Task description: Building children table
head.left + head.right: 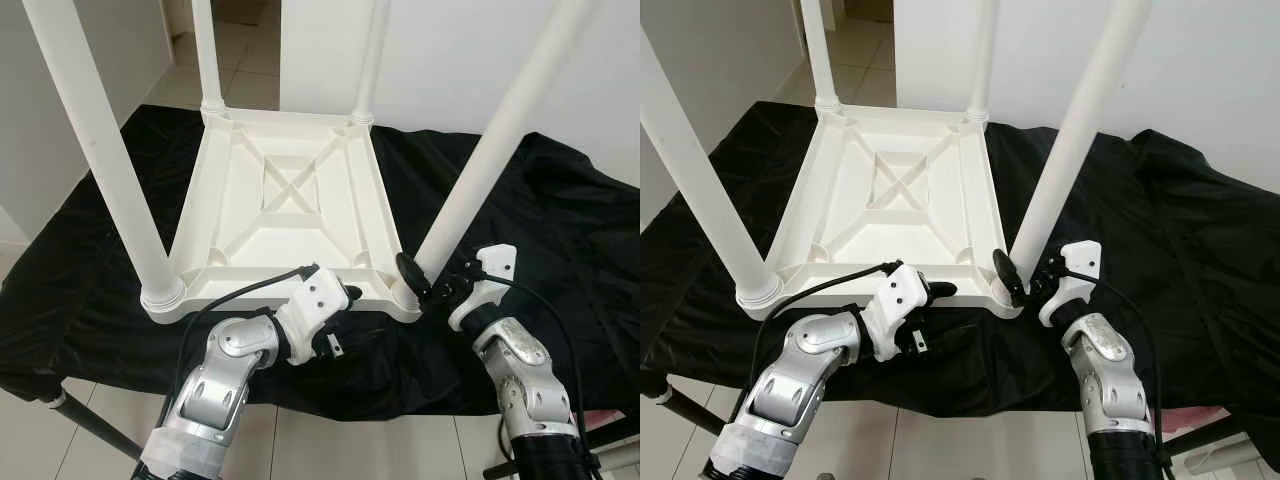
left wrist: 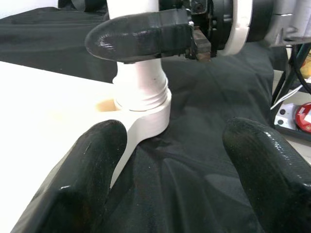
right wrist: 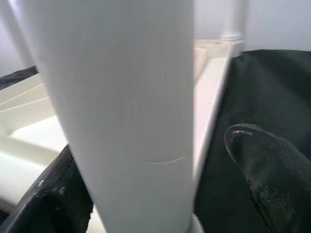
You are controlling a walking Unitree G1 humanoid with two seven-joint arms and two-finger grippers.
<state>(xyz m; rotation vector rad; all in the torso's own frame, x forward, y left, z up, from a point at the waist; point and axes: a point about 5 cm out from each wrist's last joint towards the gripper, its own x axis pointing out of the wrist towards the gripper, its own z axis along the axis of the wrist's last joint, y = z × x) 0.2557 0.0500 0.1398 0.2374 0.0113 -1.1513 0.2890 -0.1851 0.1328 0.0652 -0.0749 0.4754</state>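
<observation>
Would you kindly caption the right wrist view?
Right hand straddling a white table leg near its socket.

A black cloth (image 1: 560,230) covers the work surface, with white walls (image 1: 560,70) behind and pale tiled floor (image 1: 245,60) at far left and near.

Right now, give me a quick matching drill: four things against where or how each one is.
Things:
1. right gripper
2. left gripper
3. tabletop
4. black cloth

States:
A. spread beneath the table
B. upside down, ribbed underside up
C. jaws open, at the tabletop's near edge
D. jaws either side of the near right leg, close to its base

Pairs: 1-D, 2-C, 3-B, 4-A
</observation>
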